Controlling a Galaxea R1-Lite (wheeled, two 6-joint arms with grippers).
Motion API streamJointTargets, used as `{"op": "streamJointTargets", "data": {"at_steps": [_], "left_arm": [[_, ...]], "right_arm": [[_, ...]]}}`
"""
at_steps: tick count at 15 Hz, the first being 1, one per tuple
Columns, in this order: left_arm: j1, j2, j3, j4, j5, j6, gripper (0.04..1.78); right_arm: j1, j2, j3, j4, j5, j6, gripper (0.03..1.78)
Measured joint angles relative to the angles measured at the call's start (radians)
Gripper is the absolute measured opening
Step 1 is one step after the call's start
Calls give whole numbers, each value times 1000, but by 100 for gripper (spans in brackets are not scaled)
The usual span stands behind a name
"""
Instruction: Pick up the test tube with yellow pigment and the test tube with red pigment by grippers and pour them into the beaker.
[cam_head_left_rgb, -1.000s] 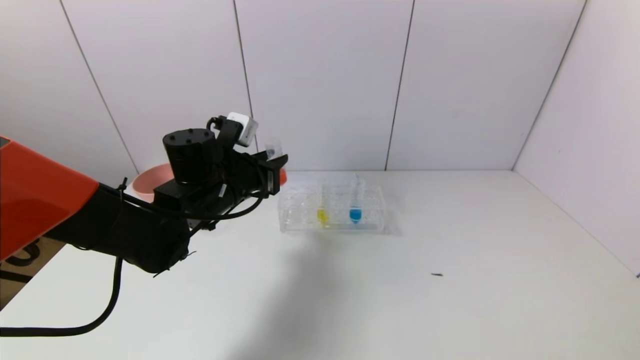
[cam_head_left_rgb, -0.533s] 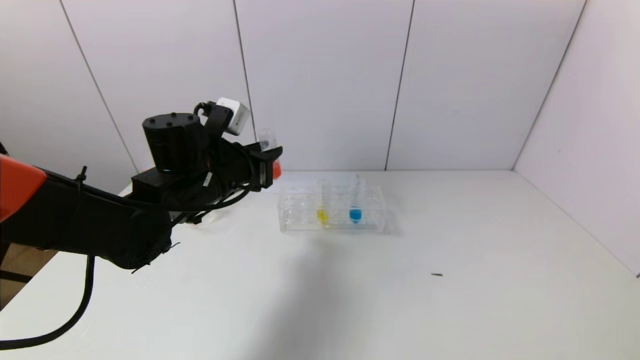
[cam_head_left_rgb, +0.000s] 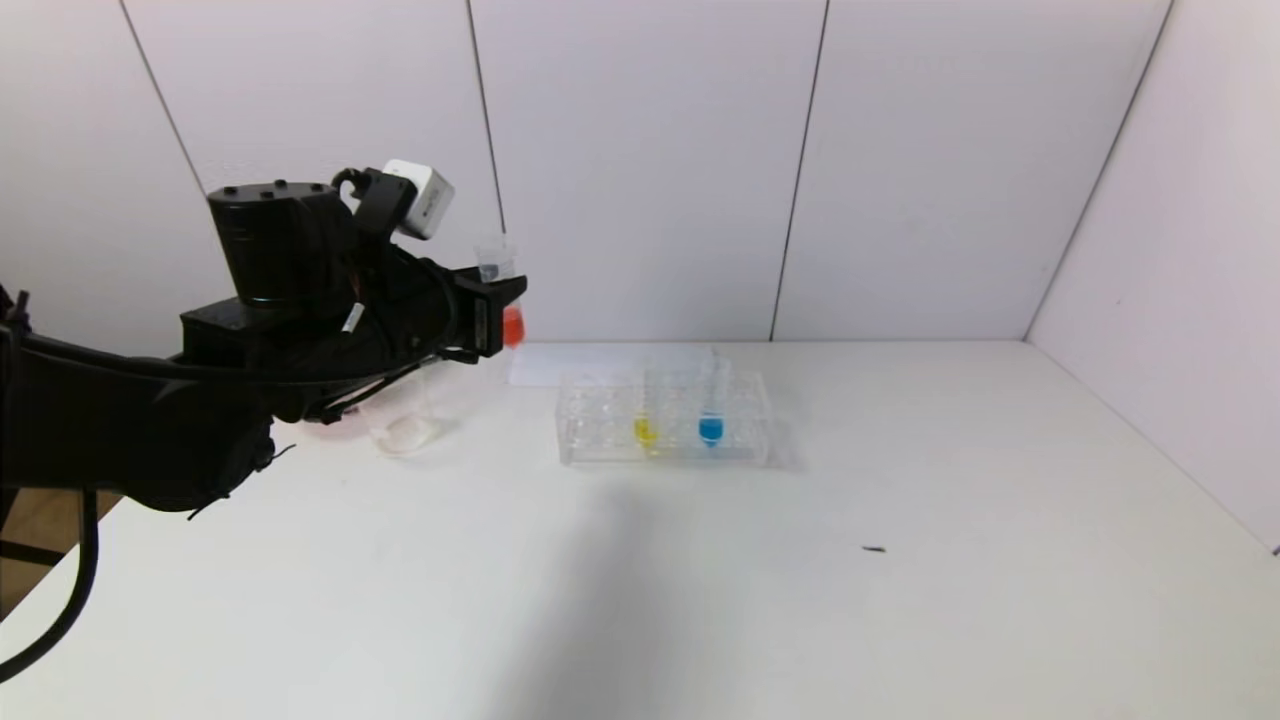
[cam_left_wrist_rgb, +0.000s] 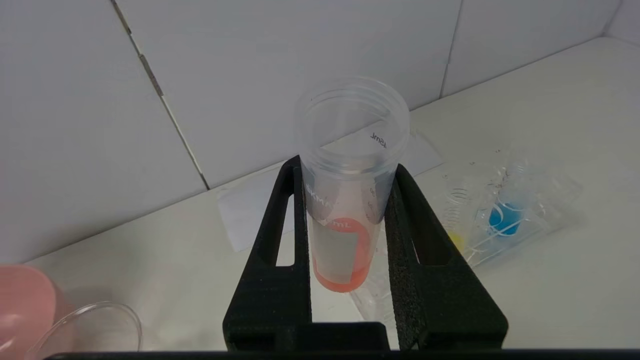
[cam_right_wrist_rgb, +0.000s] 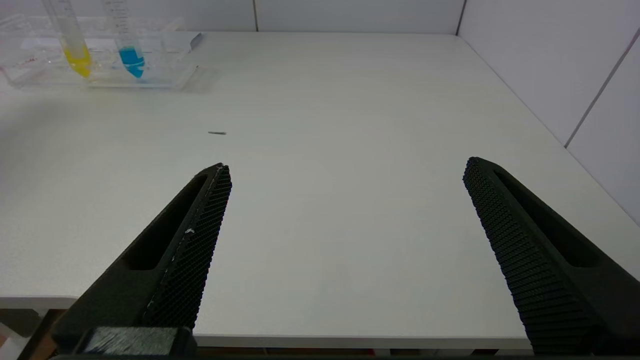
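Note:
My left gripper (cam_head_left_rgb: 503, 298) is shut on the test tube with red pigment (cam_head_left_rgb: 511, 324) and holds it roughly upright in the air, up and to the right of the beaker. In the left wrist view the gripper (cam_left_wrist_rgb: 347, 165) has both jaws pressed on the tube (cam_left_wrist_rgb: 345, 240) below its open rim. The clear beaker (cam_head_left_rgb: 402, 424) stands on the table below the left arm; its rim shows in the left wrist view (cam_left_wrist_rgb: 90, 325). The test tube with yellow pigment (cam_head_left_rgb: 645, 428) stands in the clear rack (cam_head_left_rgb: 600, 440). My right gripper (cam_right_wrist_rgb: 345, 167) is open and empty over the table's near edge.
A blue-liquid tube (cam_head_left_rgb: 710, 426) stands beside the yellow one in the rack. A pink bowl (cam_left_wrist_rgb: 20, 305) sits next to the beaker, mostly hidden by the arm in the head view. A white paper sheet (cam_head_left_rgb: 580, 362) lies behind the rack. Walls close the back and right.
My left arm has moved left and up with the red tube, which now stands more upright. The beaker has come into view below it. The rack has not moved.

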Motion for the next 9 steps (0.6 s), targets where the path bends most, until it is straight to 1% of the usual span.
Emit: {"op": "streamJointTargets", "data": {"at_steps": [4,9], "left_arm": [[39,-32,-12,56,-3,0,45],[107,-63,-21,114,-5,2,45]], "right_arm": [[0,0,0,0,0,0,170],[0,0,0,0,0,1,170]]}}
